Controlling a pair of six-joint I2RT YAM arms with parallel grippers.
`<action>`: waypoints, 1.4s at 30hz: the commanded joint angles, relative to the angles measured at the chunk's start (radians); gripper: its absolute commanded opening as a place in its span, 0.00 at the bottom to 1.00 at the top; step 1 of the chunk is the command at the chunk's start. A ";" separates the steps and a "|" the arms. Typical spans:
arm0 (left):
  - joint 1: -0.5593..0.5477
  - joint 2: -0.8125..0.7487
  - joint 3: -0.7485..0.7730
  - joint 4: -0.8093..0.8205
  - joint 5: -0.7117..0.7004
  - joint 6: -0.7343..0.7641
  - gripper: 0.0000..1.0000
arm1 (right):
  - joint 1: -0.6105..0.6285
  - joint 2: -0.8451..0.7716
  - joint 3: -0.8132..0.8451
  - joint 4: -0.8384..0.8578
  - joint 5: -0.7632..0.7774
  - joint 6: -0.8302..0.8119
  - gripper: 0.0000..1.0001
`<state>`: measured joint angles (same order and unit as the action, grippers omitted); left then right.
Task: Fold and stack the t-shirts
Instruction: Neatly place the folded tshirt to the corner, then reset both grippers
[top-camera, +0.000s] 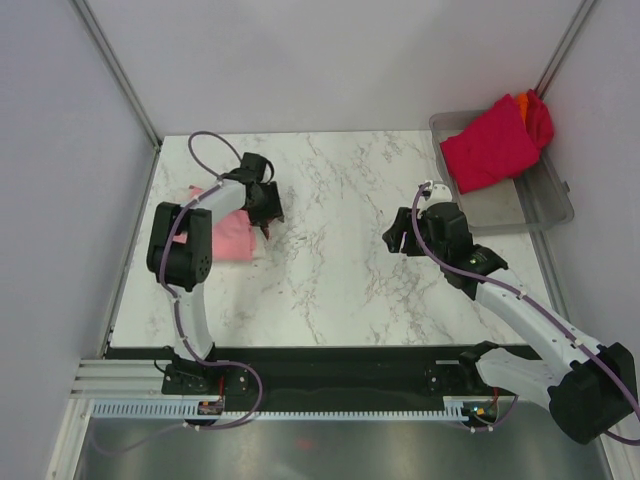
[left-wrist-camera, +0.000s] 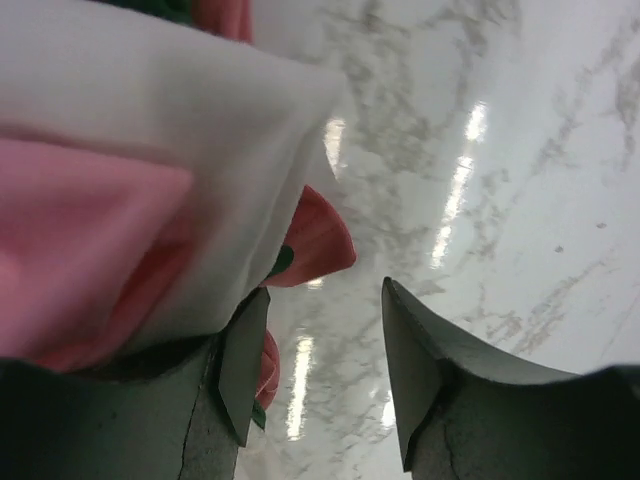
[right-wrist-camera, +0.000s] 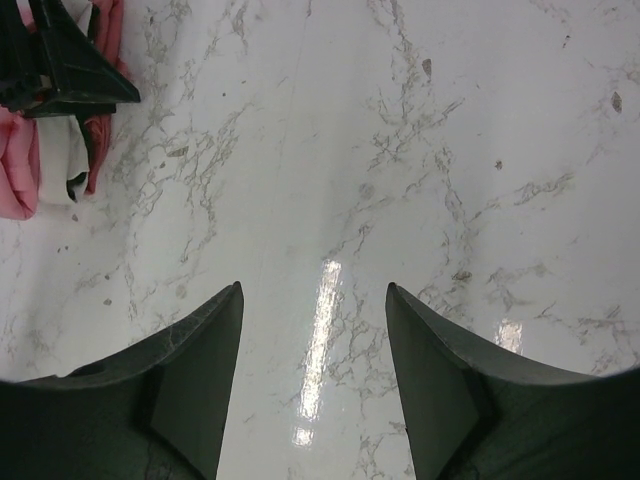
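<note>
A folded stack of t-shirts lies at the table's left side: light pink (top-camera: 228, 232) on top in the top view. In the left wrist view it shows as pink cloth (left-wrist-camera: 80, 220) under a cream-white layer (left-wrist-camera: 200, 120), with a darker red edge (left-wrist-camera: 318, 240). My left gripper (top-camera: 268, 212) (left-wrist-camera: 325, 288) is open and empty at the stack's right edge, its left finger against the cloth. My right gripper (top-camera: 396, 240) (right-wrist-camera: 314, 286) is open and empty over bare marble at centre right. A crimson t-shirt (top-camera: 488, 148) with an orange one (top-camera: 529, 104) behind it lies in the tray.
The grey translucent tray (top-camera: 545, 205) stands at the back right corner. The marble tabletop (top-camera: 330, 270) lies between the arms. Grey walls enclose the table on three sides. The right wrist view shows the left gripper (right-wrist-camera: 60, 70) and the stack (right-wrist-camera: 15, 170) far left.
</note>
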<state>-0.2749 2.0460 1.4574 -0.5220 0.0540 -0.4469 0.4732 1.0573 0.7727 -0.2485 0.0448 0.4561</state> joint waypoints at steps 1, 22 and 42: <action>0.112 -0.020 -0.087 -0.039 -0.092 0.071 0.59 | -0.005 -0.020 -0.009 0.015 -0.003 0.001 0.67; -0.056 -0.663 -0.396 0.132 -0.108 -0.029 0.95 | -0.015 -0.069 -0.003 -0.037 0.050 -0.043 0.98; -0.112 -1.247 -1.097 0.519 -0.158 -0.027 1.00 | -0.018 -0.281 -0.387 0.192 0.388 0.048 0.98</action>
<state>-0.3840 0.8288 0.3630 -0.1310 -0.0532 -0.4984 0.4599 0.7982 0.4709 -0.1555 0.3832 0.4332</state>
